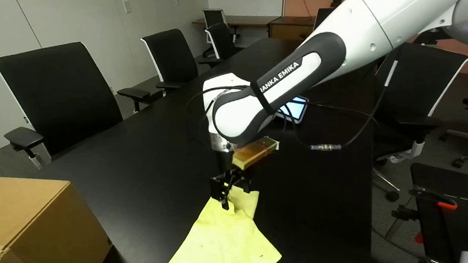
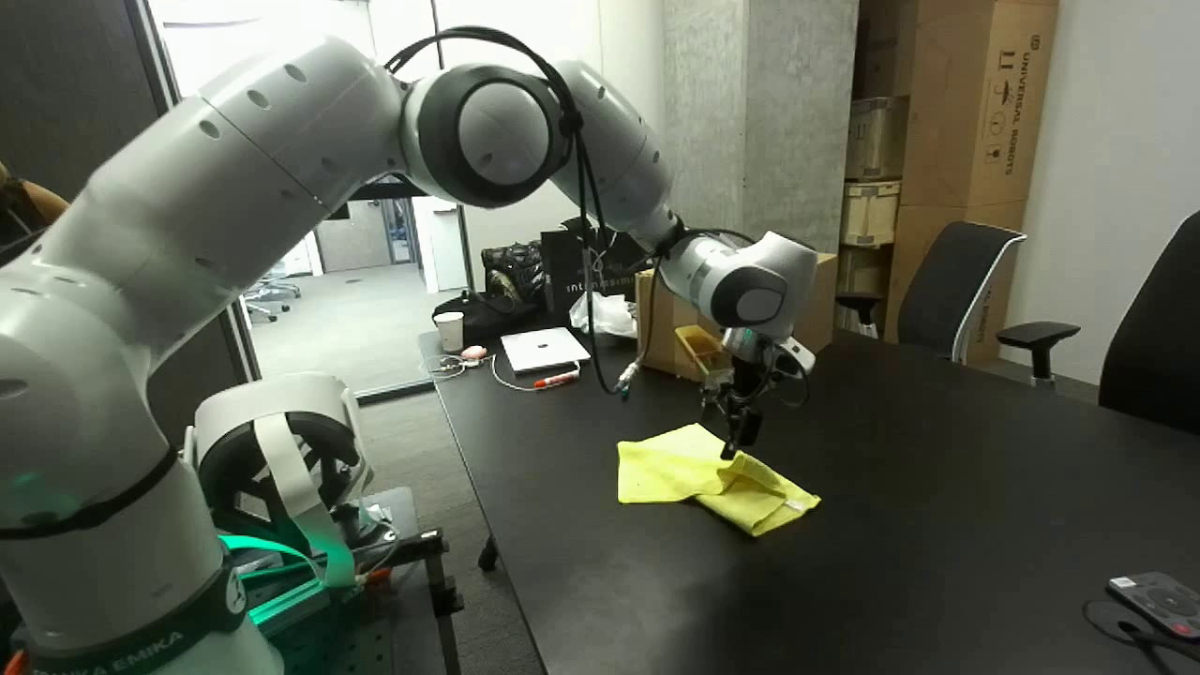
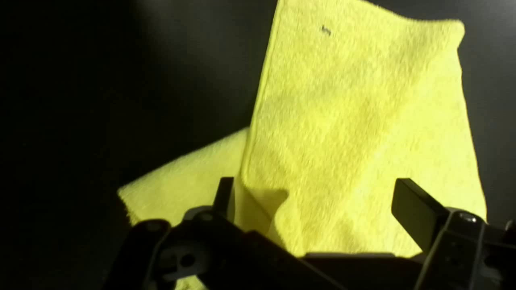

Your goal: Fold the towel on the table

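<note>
The yellow towel lies on the black table, with one part folded over another at an angle. It also shows in an exterior view and the wrist view. A raised, curled edge and a shadowed pocket sit near the left finger in the wrist view. My gripper points down over the towel near its folded end, also in an exterior view. In the wrist view the gripper is open, its fingers wide apart with towel showing between them. Whether the fingertips touch the cloth I cannot tell.
A cardboard box stands on the table near the towel. A lit tablet lies farther along the table. A silver laptop, a paper cup and a remote are also on it. Black chairs line the sides.
</note>
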### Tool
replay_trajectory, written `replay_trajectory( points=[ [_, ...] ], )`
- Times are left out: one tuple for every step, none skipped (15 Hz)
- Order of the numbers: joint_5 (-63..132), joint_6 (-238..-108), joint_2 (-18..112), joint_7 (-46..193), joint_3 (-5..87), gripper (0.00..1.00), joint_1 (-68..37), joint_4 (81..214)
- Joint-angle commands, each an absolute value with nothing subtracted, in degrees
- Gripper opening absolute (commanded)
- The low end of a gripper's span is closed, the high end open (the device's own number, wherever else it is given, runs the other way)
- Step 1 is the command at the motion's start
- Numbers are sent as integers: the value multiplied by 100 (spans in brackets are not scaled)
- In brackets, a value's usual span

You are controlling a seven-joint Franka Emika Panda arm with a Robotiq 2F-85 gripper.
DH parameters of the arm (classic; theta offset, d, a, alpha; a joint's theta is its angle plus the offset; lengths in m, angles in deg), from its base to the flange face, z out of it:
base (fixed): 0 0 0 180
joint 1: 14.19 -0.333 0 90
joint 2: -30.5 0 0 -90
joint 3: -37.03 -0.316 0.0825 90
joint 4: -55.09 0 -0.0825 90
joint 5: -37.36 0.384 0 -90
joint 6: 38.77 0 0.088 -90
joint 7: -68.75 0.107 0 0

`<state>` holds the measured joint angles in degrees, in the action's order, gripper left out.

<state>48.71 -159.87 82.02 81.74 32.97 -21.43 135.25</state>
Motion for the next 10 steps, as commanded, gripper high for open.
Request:
replay_trajectory(
  points=[
    [4699,-16129,7299,7386,3050,100,-2201,14909],
    [4643,-16129,7127,7189,2983,100,-2222,15182],
    [4569,-16180,6972,6980,2932,100,-2238,15472],
    [4495,-16188,6844,6782,2877,99,-2251,15685],
    [4421,-16193,6779,6580,2822,100,-2263,15826],
    [4317,-16207,6708,6401,2782,100,-2289,15956],
    [4213,-16245,6675,6228,2739,100,-2317,16045],
    [4088,-16274,6640,6161,2732,100,-2374,16108],
    [3940,-16335,6649,6130,2733,100,-2445,16132],
    [3822,-16432,6616,6058,2702,100,-2497,16182]
  ],
)
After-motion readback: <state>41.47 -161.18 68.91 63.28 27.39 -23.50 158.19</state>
